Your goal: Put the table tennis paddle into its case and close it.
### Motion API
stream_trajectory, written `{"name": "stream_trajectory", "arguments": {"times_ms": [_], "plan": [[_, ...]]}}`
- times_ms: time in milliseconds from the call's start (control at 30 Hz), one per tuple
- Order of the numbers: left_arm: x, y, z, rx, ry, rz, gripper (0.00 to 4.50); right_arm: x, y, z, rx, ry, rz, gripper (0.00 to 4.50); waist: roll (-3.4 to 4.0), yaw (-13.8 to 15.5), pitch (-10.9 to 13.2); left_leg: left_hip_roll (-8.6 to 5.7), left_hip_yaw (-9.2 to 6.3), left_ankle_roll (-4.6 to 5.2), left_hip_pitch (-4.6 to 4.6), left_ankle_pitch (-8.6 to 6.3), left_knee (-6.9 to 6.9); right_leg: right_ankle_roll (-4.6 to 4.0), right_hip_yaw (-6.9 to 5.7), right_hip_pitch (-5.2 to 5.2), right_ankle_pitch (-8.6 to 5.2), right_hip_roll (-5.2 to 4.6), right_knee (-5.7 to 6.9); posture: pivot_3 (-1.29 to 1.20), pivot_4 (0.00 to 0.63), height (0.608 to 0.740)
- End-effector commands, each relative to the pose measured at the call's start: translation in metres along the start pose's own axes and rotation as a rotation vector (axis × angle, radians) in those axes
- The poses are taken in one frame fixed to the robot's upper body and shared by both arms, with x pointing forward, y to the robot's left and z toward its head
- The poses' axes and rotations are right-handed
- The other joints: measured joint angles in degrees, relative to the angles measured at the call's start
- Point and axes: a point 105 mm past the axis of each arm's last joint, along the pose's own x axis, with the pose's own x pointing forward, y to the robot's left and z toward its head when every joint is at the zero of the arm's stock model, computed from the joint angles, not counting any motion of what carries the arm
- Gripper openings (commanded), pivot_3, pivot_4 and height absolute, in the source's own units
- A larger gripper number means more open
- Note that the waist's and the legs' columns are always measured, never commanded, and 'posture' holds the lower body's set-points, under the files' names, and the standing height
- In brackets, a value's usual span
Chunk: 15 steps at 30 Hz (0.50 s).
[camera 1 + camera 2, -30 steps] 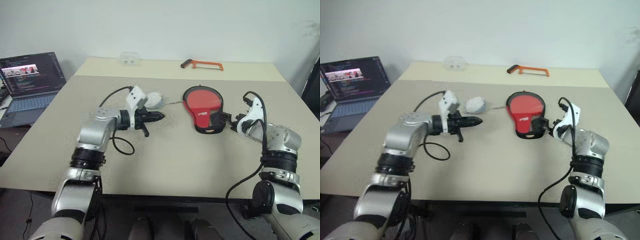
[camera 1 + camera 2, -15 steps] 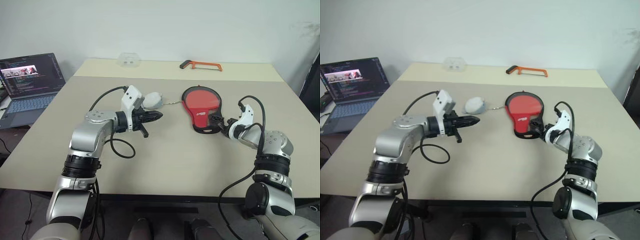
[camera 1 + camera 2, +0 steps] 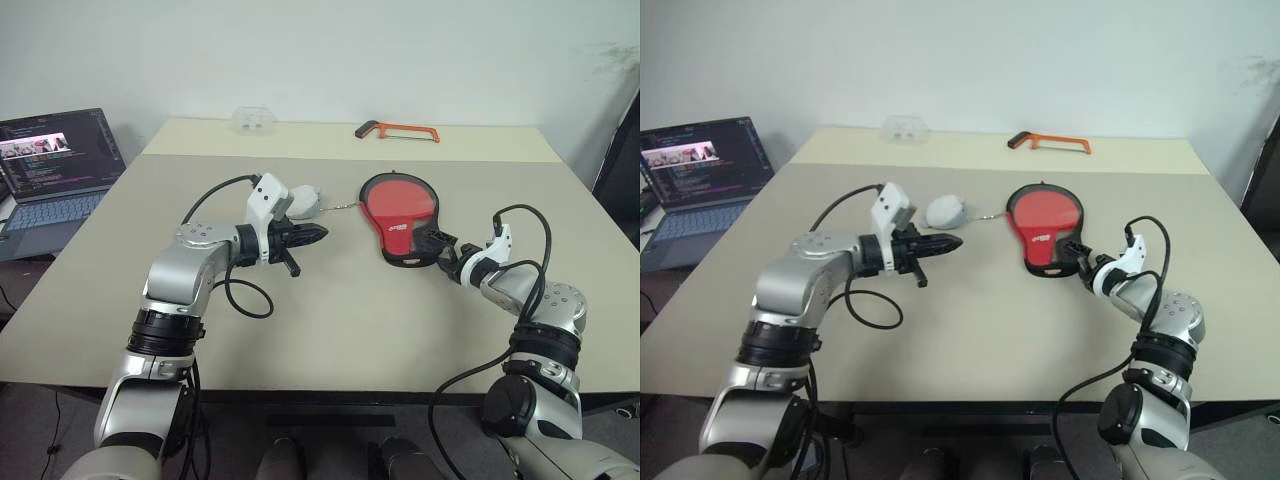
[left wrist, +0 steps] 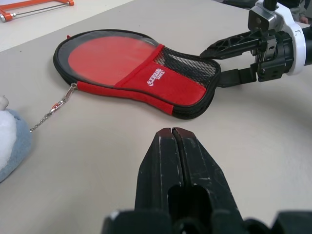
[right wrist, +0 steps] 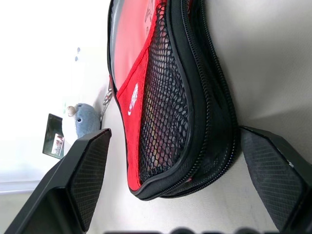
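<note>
- Lying flat on the table [image 3: 330, 330], the case [image 3: 403, 219] shows its red side with white lettering and black mesh up; its round end points toward the far edge and its narrow handle end toward the right gripper [image 3: 446, 251].
- Whether the table tennis paddle is inside I cannot tell for sure: a reddish round shape shows behind the clear part of the case in the left wrist view, which suggests it is already in, but no handle or bare paddle lies anywhere on the table.
- The zip looks open round the narrow end in the right wrist view.
- The right gripper has its fingers spread wide, one on each side of the case's narrow end, holding nothing yet.
- The left gripper [image 3: 318, 235] hangs above the table well left of the case, fingers pressed together and empty, just in front of a small grey-blue plush toy [image 3: 306, 201] chained to the case's zip.
- Judging from this, insertion seems done; what is left is closing the zip.
</note>
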Motion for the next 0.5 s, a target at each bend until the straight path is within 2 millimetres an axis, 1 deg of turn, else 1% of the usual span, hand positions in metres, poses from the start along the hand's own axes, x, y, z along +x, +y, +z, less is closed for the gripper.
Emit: {"name": "stream_trajectory", "arguments": {"times_ms": [33, 133, 267, 367, 500], "plan": [[0.000, 0.000, 0.014, 0.030, -0.036, -0.003, 0.03, 0.004, -0.018, -0.025, 0.012, 0.099, -0.066, 4.50, 0.00, 0.0, 0.0, 0.00, 0.00, 0.00, 0.00, 0.00, 0.00, 0.00, 0.00, 0.00, 0.00, 0.00, 0.00, 0.00, 0.150, 0.740], [0.000, 0.002, 0.013, 0.023, -0.033, 0.007, 0.03, 0.010, -0.017, -0.028, 0.006, 0.105, -0.073, 4.50, -0.03, -0.1, 0.0, 0.00, 0.00, 0.00, 0.01, 0.00, 0.00, 0.00, 0.01, 0.00, 0.00, 0.00, 0.00, 0.00, 0.150, 0.740], [0.002, 0.000, 0.013, 0.022, -0.035, 0.004, 0.03, 0.022, -0.007, -0.031, 0.004, 0.103, -0.046, 4.50, -0.17, -0.8, -0.1, 0.01, 0.01, 0.00, 0.17, 0.00, 0.01, -0.03, 0.07, 0.12, 0.03, 0.03, -0.01, 0.00, 0.150, 0.740], [0.003, 0.000, 0.014, 0.021, -0.038, 0.006, 0.03, 0.030, -0.005, -0.032, -0.003, 0.099, -0.048, 4.50, -0.17, -1.7, -0.1, 0.01, -0.01, 0.01, 0.77, 0.00, 0.00, 0.12, 0.08, 0.75, -0.05, 0.03, -0.12, 0.00, 0.150, 0.740], [0.003, -0.002, 0.016, 0.021, -0.041, 0.005, 0.03, 0.038, -0.006, -0.032, -0.019, 0.087, -0.061, 4.50, -0.19, -2.4, -0.1, 0.01, -0.10, 0.02, 1.16, 0.00, -0.01, 0.16, 0.26, 0.98, 0.06, 0.17, -0.13, 0.00, 0.150, 0.740]]}}
